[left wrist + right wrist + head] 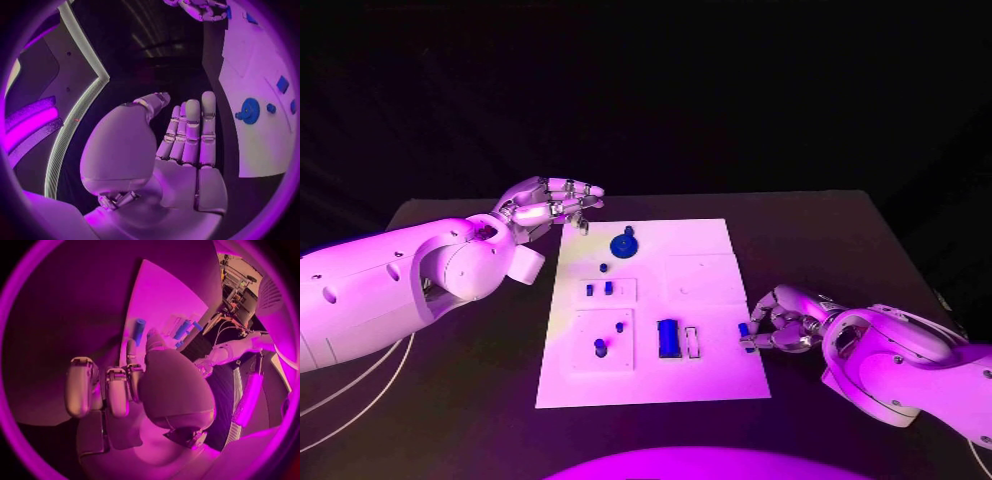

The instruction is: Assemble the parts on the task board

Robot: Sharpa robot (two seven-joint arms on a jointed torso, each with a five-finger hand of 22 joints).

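Parts on the white board [711,375]: a small blue peg [743,331] at its right edge is pinched upright in the right hand [783,325]. Its fingers [117,390] curl round it, while the left hand [548,207] hovers empty, fingers loosely bent, off the far left corner.

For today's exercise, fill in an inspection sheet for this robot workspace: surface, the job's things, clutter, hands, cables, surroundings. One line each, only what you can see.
Surface: black table, with the white task board in its middle.
Job's things: round blue part near the board's far edge; long blue part nearer the robot; several small blue parts on the board between them.
Clutter: nothing seen.
Hands: left hand raised over the board's far left corner, fingers curled, holding nothing; right hand at the board's right edge, pinching a small blue part.
Cables: thin pale cables on the table under the left arm.
Surroundings: dark beyond the table.
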